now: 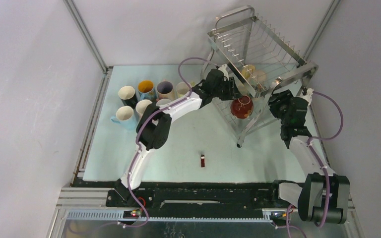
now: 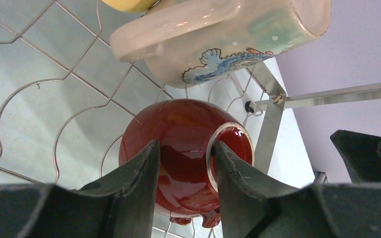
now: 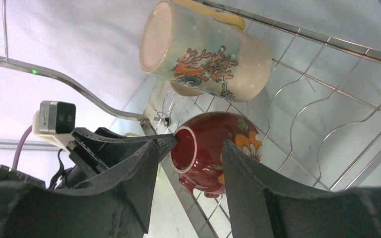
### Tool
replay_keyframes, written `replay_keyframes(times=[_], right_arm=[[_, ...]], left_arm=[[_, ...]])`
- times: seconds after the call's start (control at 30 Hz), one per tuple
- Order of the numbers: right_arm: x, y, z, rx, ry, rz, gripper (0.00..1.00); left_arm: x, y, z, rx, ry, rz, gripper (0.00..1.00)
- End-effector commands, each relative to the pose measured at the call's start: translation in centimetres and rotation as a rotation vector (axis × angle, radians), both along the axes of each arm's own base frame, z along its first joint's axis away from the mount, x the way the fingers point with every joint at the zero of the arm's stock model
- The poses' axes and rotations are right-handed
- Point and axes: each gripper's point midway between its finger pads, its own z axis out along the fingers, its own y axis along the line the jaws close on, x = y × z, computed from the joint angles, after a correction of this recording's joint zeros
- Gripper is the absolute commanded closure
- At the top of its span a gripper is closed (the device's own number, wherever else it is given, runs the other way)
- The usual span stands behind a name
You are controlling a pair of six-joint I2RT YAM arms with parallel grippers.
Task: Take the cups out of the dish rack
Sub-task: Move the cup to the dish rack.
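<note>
A dark red patterned cup (image 1: 241,107) (image 2: 178,139) (image 3: 213,153) lies on its side on the lower tier of the chrome dish rack (image 1: 278,44). My left gripper (image 1: 233,94) (image 2: 183,145) is partly open around its wall, one finger inside the mouth and the other on the outside of the belly. A cream patterned cup (image 2: 218,34) (image 3: 208,54) lies above it in the rack, with a yellow cup (image 2: 129,4) behind. My right gripper (image 1: 276,101) (image 3: 191,144) stands half open beside the rack's right post, facing the red cup and holding nothing.
Several cups (image 1: 146,96) stand grouped on the table at the back left. A small dark red fragment (image 1: 203,160) lies near the table's front middle. The rack's front leg (image 1: 239,144) stands between the two arms. Grey walls close in both sides.
</note>
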Motion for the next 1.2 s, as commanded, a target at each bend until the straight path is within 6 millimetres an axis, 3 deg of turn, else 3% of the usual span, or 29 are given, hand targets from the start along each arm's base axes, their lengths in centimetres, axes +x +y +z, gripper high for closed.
replay_keyframes(times=[0.0, 0.3, 0.63, 0.83, 1.1, 1.17], right_arm=[[1.4, -0.6, 2.3, -0.036, -0.072, -0.004, 0.42], [2.9, -1.3, 2.2, -0.068, -0.072, -0.011, 0.41], [3.8, -1.0, 0.6, -0.110, -0.029, 0.024, 0.41], [3.4, -0.2, 0.0, -0.117, -0.016, 0.064, 0.40], [2.2, 0.2, -1.0, -0.065, -0.006, 0.064, 0.45], [1.8, 0.3, -1.1, -0.060, -0.005, 0.066, 0.48]], left_arm=[[-3.6, -1.1, 2.5, -0.028, 0.002, -0.074, 0.55], [-6.0, -1.9, 2.6, -0.040, -0.006, -0.167, 0.56], [-8.7, -3.1, 3.5, -0.057, -0.022, -0.287, 0.56], [-6.9, -1.5, 4.8, -0.054, -0.089, -0.206, 0.54], [-2.3, 2.5, 9.1, -0.154, -0.190, -0.067, 0.54], [-0.8, 3.2, 9.2, -0.163, -0.194, -0.040, 0.54]])
